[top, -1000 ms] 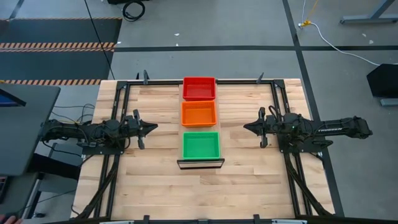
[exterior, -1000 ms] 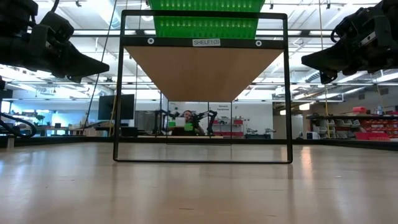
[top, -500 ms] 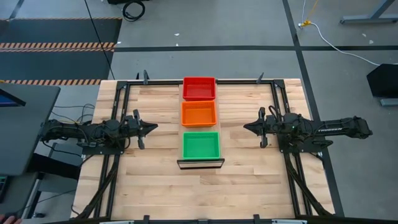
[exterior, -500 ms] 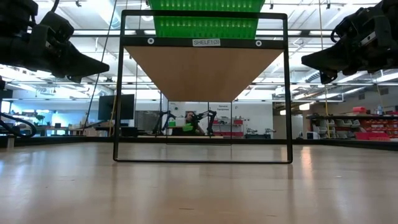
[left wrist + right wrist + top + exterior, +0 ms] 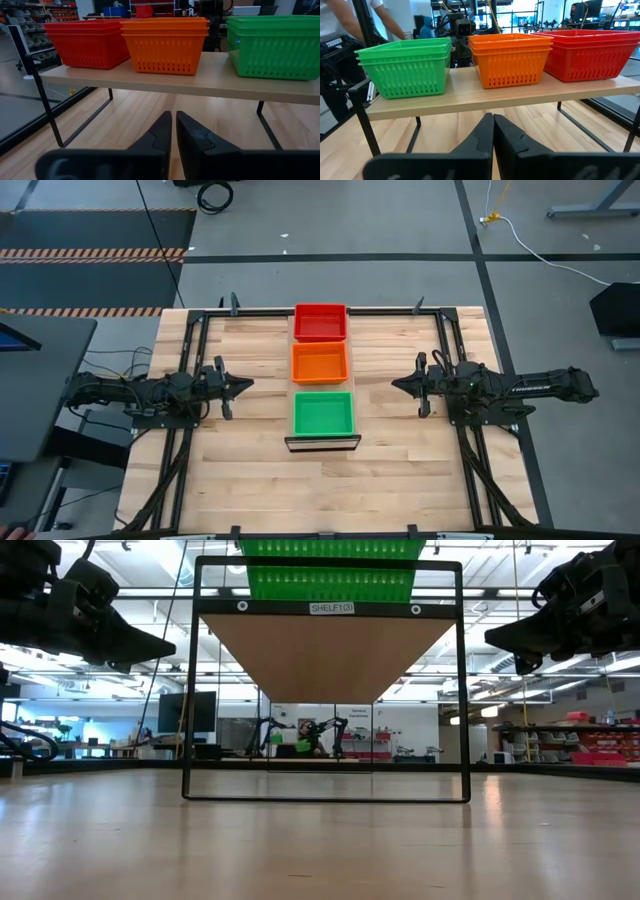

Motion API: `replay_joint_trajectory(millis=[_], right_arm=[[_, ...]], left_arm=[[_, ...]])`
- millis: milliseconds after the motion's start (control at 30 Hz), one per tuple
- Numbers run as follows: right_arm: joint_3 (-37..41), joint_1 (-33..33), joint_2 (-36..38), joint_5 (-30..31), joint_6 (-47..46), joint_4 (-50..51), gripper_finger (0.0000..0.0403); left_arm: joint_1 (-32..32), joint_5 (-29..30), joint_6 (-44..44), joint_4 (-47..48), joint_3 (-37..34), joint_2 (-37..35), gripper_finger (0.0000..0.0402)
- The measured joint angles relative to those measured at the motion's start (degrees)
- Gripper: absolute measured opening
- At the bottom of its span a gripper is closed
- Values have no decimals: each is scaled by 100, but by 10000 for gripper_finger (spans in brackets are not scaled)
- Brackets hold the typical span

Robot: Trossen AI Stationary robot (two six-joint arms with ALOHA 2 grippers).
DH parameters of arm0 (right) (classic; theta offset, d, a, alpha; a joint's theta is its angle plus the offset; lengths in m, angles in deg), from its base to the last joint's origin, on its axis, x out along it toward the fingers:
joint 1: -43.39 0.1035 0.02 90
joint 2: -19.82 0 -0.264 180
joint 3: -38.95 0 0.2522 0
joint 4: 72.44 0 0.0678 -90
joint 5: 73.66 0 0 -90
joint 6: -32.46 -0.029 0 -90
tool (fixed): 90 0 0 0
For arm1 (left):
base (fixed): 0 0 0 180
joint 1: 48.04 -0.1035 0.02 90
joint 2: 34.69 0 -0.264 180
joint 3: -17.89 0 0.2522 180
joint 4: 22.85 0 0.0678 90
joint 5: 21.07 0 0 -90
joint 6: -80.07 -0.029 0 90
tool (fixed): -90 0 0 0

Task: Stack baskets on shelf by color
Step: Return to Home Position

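Observation:
Three basket stacks stand in a row on the shelf (image 5: 321,443): red (image 5: 320,322) at the far end, orange (image 5: 320,363) in the middle, green (image 5: 323,414) at the near end. Each stack rests by its base on the pale board, and the rims show two nested baskets (image 5: 167,24) per color. My left gripper (image 5: 250,385) hovers left of the shelf, shut, fingers pointing at the orange stack. My right gripper (image 5: 393,385) hovers right of the shelf, shut, pointing at the same stack. In the wrist views the left gripper (image 5: 173,116) and the right gripper (image 5: 492,116) stay short of the shelf.
The shelf stands on thin black metal legs (image 5: 189,690) above the slatted tabletop (image 5: 400,480). A black frame (image 5: 190,350) runs along the table's sides. Bare wood lies on both sides of the shelf and toward the near edge. A person's arm (image 5: 345,20) shows beyond the table.

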Motion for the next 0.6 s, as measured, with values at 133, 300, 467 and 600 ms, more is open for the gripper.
replay_joint_trajectory(millis=[133, 300, 467, 600], right_arm=[[0, -2, 0, 0, 0, 0, 11], [0, -1, 0, 0, 1, 0, 11], [0, -1, 0, 0, 0, 0, 11], [0, 0, 0, 0, 1, 0, 11]], left_arm=[[0, 0, 0, 0, -2, 0, 26], [2, -2, 0, 0, -2, 0, 25], [2, 0, 0, 0, -2, 0, 33], [0, -2, 0, 0, -2, -1, 36]])
